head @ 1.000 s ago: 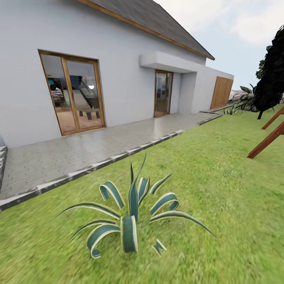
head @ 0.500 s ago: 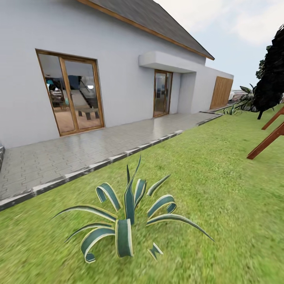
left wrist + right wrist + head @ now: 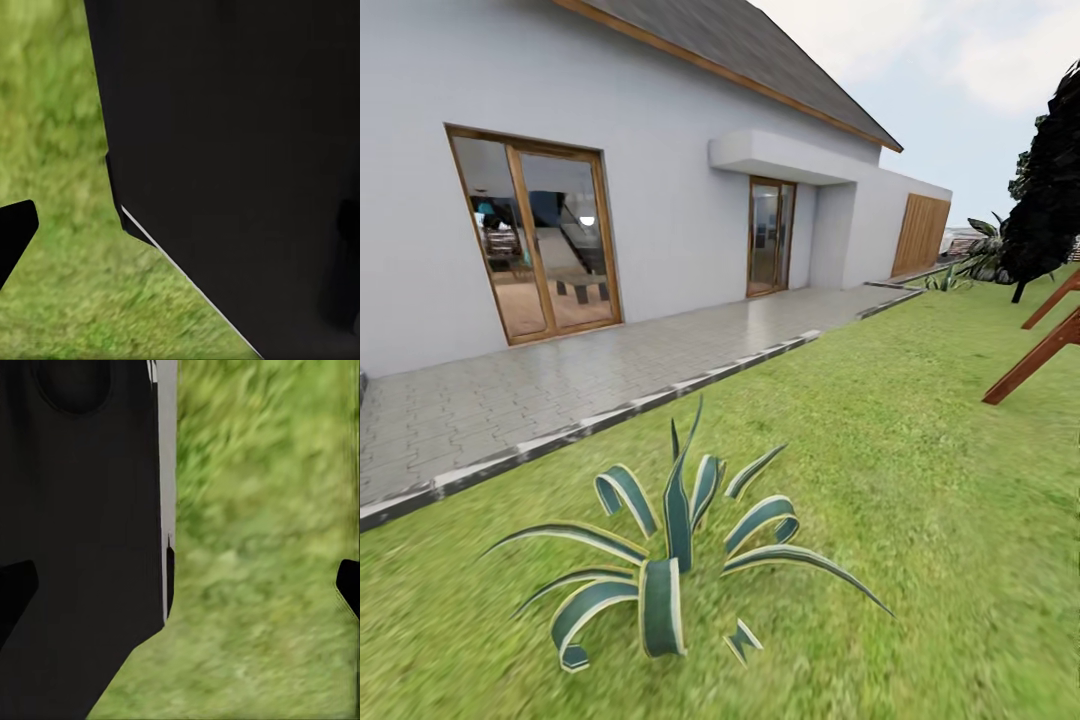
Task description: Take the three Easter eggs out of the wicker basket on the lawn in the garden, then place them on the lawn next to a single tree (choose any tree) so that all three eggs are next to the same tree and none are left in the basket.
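Observation:
The lawn (image 3: 920,480) spreads out in front of me as mottled green grass, in the head view. The Easter eggs and the wicker basket are out of view; a dark tree is in view at the right. In the right wrist view my right gripper (image 3: 180,585) hangs over grass beside my own black body, with its fingertips (image 3: 15,585) far apart at the frame's two edges and nothing between them. My left gripper (image 3: 180,225) also hangs over grass against my black body, one of its fingertips (image 3: 15,232) at the frame's edge.
A striped agave plant (image 3: 670,560) grows on the grass close ahead. Behind it a paved path (image 3: 560,390) runs along a white house (image 3: 660,150) with glass doors. A dark columnar cypress (image 3: 1050,190) and slanted brown wooden beams (image 3: 1035,355) stand at the right.
The whole head picture has slid a little left and down, so the camera has moved. Nothing in the garden itself has shifted.

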